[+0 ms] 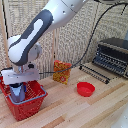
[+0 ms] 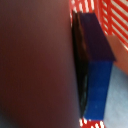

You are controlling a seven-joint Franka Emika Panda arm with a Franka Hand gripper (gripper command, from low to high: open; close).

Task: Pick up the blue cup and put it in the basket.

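Gripper (image 1: 18,89) hangs inside the red basket (image 1: 31,106) at the exterior view's left; you see the blue cup (image 1: 18,93) between its fingers. Wrist view shows blurred blue (image 2: 97,75) against lattice.

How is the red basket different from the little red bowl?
The red basket is much bigger and deeper than the red bowl. The basket has sides full of holes, while the bowl looks smooth and solid. The basket has the robot's gripper reaching into it with a blue cup; the bowl looks empty and sits alone. The basket has straight sides and corners, the bowl is round. Both are red and stand on the wooden table.
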